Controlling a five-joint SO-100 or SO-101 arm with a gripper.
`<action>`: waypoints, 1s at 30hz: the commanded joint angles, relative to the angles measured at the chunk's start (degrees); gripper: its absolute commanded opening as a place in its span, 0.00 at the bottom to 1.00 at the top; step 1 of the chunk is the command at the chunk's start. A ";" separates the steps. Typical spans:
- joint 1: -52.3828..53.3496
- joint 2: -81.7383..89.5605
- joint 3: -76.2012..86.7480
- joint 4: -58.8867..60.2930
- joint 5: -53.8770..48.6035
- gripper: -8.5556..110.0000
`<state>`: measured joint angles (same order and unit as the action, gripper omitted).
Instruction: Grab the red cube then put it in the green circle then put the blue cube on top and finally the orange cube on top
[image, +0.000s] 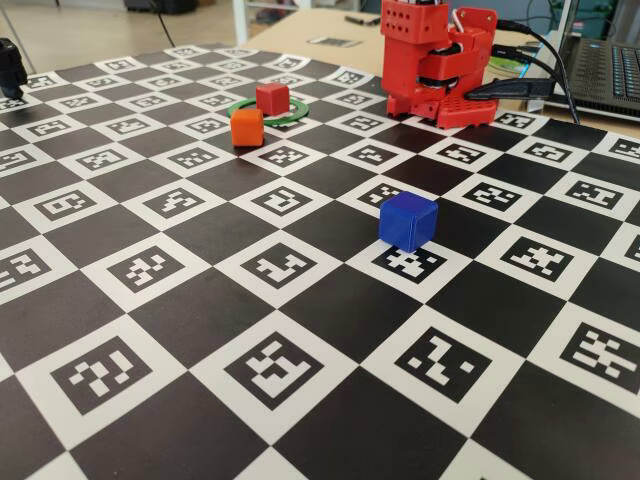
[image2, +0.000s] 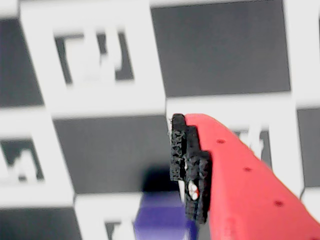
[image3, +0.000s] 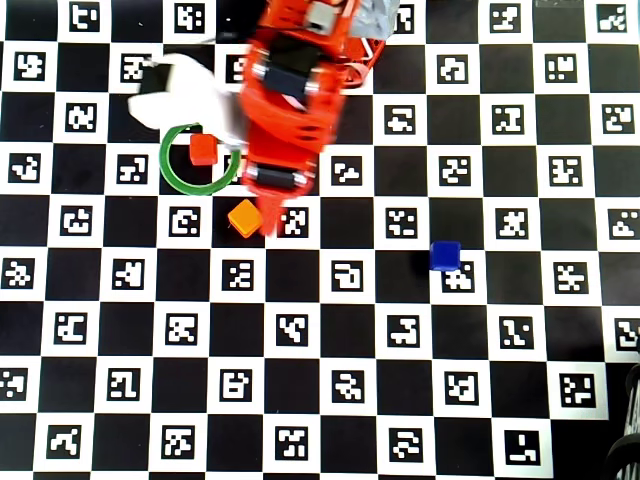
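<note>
The red cube (image3: 203, 150) already sits inside the green circle (image3: 172, 176), towards the board's far edge in the overhead view; so the blue cube (image3: 445, 255) is next, judging by the layout. It lies well apart, nearer the middle of the checkered board (image3: 320, 400); the orange cube (image3: 244, 217) waits just beside the ring. The gripper (image3: 268, 225) hangs near the orange cube (jaw spread cannot be told; nothing visibly held); it must swing across to the blue.

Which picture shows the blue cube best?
The fixed view: the blue cube is close, sharp and unblocked on the checkered mat. The overhead view shows it small. The wrist view shows only a blurry bluish patch at the bottom edge.
</note>
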<state>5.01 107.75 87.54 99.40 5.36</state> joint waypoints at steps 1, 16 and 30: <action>-11.51 -3.78 -6.59 3.34 10.02 0.36; -29.09 -12.92 -12.13 -2.20 25.31 0.35; -34.89 -19.51 -7.73 -12.48 27.42 0.37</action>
<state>-29.09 87.54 79.63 89.12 32.43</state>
